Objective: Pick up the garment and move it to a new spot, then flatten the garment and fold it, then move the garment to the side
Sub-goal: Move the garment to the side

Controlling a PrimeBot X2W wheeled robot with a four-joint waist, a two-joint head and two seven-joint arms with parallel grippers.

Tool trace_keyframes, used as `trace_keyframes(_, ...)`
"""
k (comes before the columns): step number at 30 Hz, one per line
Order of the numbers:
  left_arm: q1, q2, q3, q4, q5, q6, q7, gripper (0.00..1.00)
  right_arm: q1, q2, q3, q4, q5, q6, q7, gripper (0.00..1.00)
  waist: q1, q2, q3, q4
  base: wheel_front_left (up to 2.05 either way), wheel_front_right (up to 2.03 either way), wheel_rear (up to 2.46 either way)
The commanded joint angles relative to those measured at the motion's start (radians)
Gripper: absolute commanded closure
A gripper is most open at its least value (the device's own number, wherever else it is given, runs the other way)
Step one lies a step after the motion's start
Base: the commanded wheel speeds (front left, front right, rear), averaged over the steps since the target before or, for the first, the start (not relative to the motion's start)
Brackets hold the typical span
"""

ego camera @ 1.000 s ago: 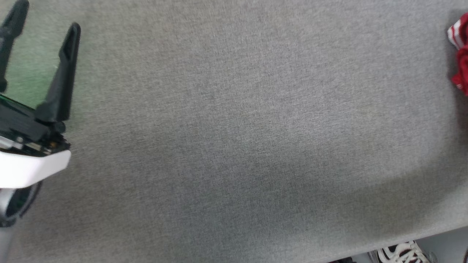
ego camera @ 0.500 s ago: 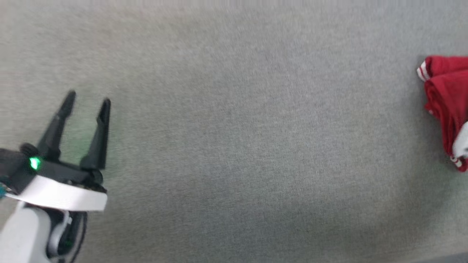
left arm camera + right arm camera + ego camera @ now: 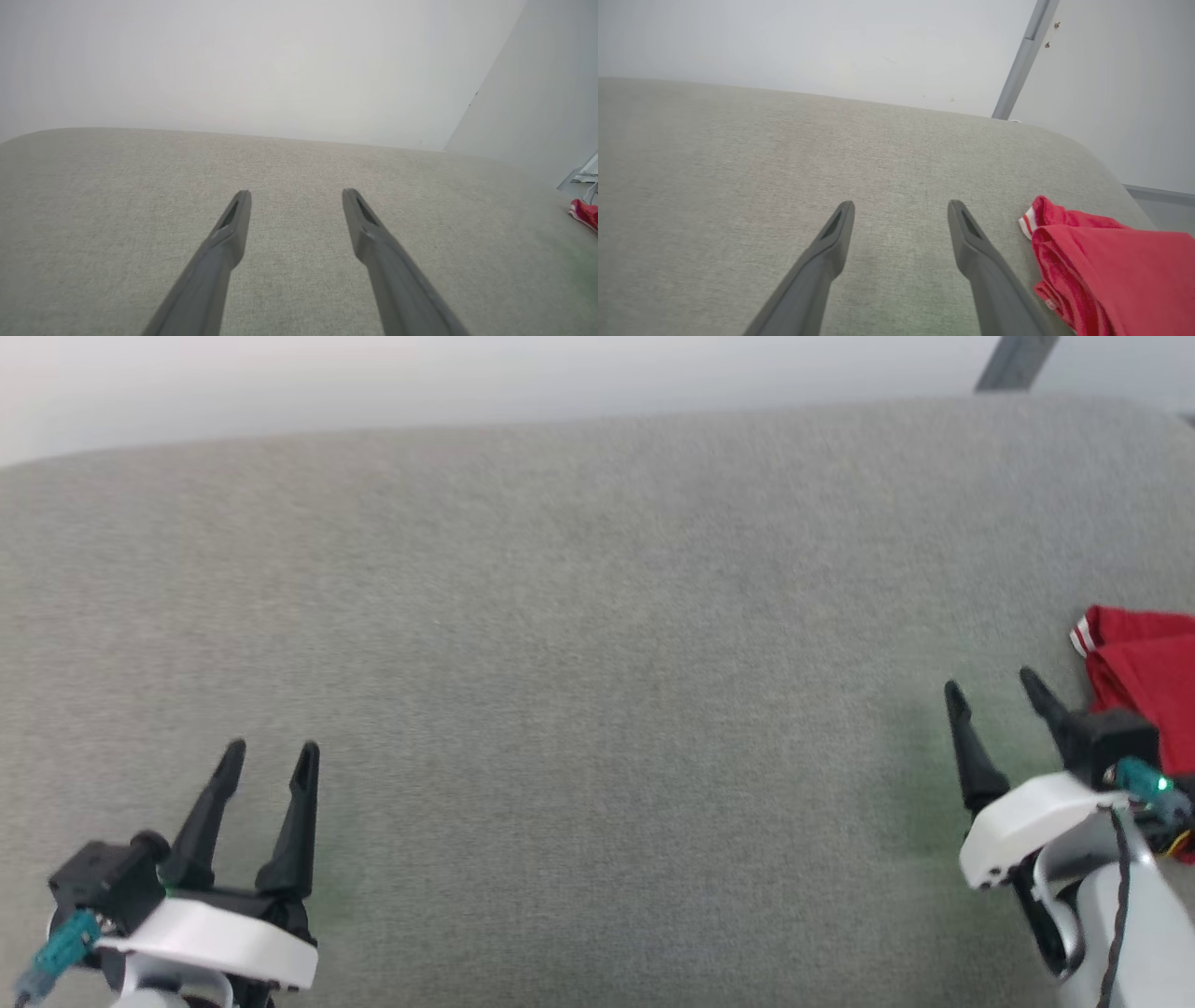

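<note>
The garment [image 3: 1144,667], red with a red-white striped edge, lies folded in layers at the right edge of the grey fabric surface [image 3: 597,644]. In the right wrist view the garment [image 3: 1106,261] sits just right of my right fingers. My right gripper [image 3: 992,689] hovers open at the lower right, beside the garment and apart from it, with nothing between its fingers. My left gripper [image 3: 274,751] stands open at the lower left, far from the garment, its fingers empty. A sliver of the garment [image 3: 584,213] shows at the far right of the left wrist view.
The padded grey surface has a rounded far edge [image 3: 579,420], with a pale wall [image 3: 467,373] behind it. A grey metal bar [image 3: 1024,56] leans against the wall at the back right. A wide stretch of fabric lies between the two grippers.
The head camera has tilted up, so the far edge and wall now show. My right gripper has come into view beside the garment. Both grippers have stayed open.
</note>
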Motion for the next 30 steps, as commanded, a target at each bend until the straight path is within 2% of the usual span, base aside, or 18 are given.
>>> trace_keyframes(1, 0.011, -0.003, 0.003, 0.001, 0.014, 0.002, -0.005, 0.0, 0.009, 0.003, 0.002, -0.003, 0.011, -0.002, -0.008, 0.0, 0.0, 0.0, -0.037, 0.031, 0.0, 0.0, 0.0)
trace_keyframes(8, 0.076, -0.026, 0.039, 0.011, 0.022, 0.002, -0.005, 0.0, 0.093, 0.025, 0.039, -0.052, 0.073, -0.002, -0.076, 0.0, 0.0, 0.0, -0.093, 0.056, 0.0, 0.0, 0.0)
trace_keyframes(15, 0.134, -0.037, 0.064, -0.045, 0.022, 0.002, -0.005, 0.0, 0.162, 0.046, 0.048, -0.148, 0.073, -0.002, -0.075, 0.0, 0.0, 0.0, -0.111, 0.05, 0.0, 0.0, 0.0)
trace_keyframes(30, 0.219, -0.034, 0.086, -0.119, 0.043, 0.002, -0.005, 0.0, 0.329, 0.099, -0.062, -0.356, 0.077, -0.002, -0.042, 0.0, 0.0, 0.0, -0.128, 0.045, 0.0, 0.0, 0.0)
